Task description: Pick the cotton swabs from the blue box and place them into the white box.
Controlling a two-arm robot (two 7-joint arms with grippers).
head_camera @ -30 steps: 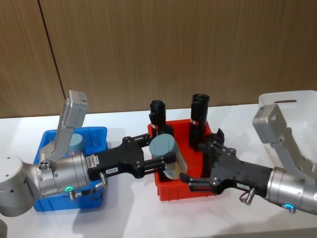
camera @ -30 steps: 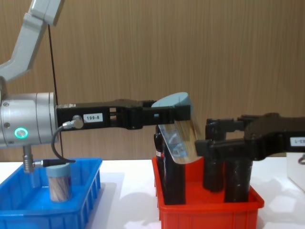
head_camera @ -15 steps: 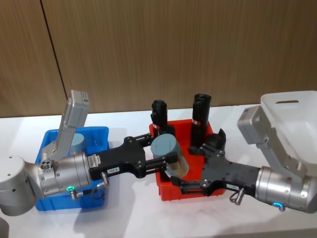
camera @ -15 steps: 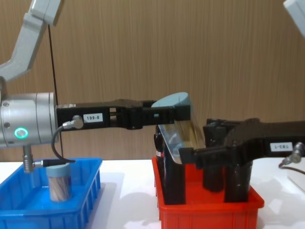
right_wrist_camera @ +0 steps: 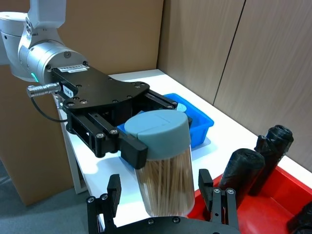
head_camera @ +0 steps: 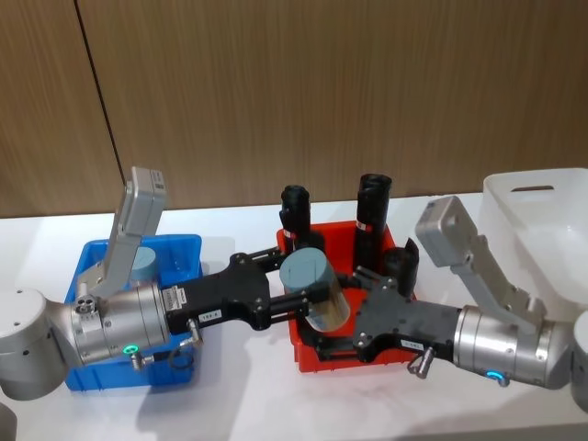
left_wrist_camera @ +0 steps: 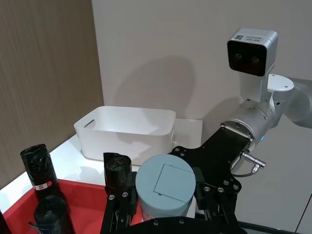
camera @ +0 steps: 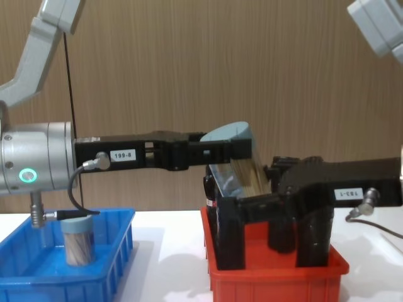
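The swab tub [right_wrist_camera: 165, 180] is clear, glossy plastic with a matt grey-blue lid [right_wrist_camera: 158, 132]. The blue box [camera: 108, 277] is ribbed plastic; the white box [left_wrist_camera: 131, 131] smooth, slightly translucent. The wall [head_camera: 276, 92] looks like matt wood.

Pale grey-blue lid on clear cotton swabs [head_camera: 312, 287]; blue box [head_camera: 182, 257]; red bin [camera: 277, 280]; white box [head_camera: 542, 216]; black rolls [head_camera: 373, 207].

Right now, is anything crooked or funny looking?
Yes. The cotton swab tub hangs tilted above the red bin, gripped at its lid by the left end effector, while the right end effector sits open around its lower part.
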